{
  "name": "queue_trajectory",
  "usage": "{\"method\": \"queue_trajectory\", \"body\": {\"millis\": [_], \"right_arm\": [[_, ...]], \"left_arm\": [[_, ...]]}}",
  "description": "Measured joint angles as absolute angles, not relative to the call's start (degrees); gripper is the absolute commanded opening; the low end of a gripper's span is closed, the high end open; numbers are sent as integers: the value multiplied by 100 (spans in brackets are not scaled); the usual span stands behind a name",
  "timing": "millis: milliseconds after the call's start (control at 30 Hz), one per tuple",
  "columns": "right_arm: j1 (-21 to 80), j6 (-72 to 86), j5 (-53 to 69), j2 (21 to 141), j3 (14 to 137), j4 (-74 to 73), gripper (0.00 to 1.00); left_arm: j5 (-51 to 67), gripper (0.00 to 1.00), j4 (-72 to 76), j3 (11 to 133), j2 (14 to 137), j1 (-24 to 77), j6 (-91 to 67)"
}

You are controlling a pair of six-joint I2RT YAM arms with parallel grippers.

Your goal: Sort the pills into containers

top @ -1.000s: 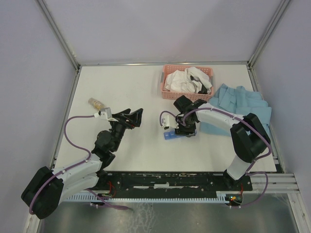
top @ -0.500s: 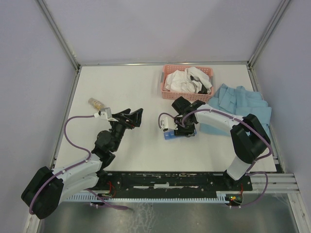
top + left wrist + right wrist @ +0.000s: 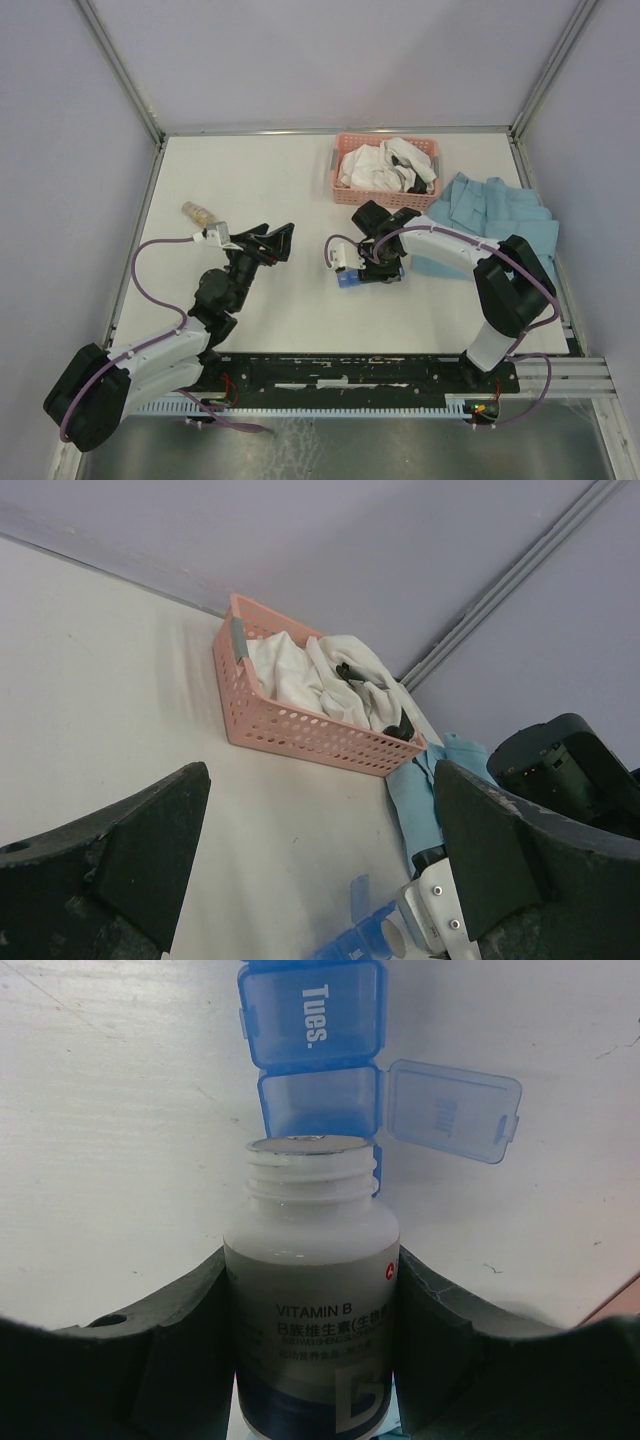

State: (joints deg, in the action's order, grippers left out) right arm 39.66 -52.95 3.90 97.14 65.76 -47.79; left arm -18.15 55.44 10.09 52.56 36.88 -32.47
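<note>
right end effector (image 3: 312,1305) grips bottle (image 3: 312,1240) above organiser (image 3: 312,1055) | left end effector (image 3: 320,865) apparently raised

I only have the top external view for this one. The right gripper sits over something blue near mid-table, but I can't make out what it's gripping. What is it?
Observer: The right wrist view shows the right gripper clamped on a white bottle labelled VITAMIN B, cap off.
Operator: Is anything open under it?
Observer: Yes. On the pill organiser, the compartment next to the one marked Tues. has its lid flipped out to the side. The bottle's mouth points at that compartment.
Operator: And the other side, carrying anything?
Observer: No. The left wrist view shows the left gripper open, with nothing between its fingers.
</note>
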Motion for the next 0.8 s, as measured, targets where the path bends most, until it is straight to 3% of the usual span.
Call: {"method": "queue_trajectory", "body": {"millis": [800], "right_arm": [[4025,-5277,244,9789,6580,-4897,1]], "left_arm": [[-1817,99,5544,1009,5253,3688,-3247]]}}
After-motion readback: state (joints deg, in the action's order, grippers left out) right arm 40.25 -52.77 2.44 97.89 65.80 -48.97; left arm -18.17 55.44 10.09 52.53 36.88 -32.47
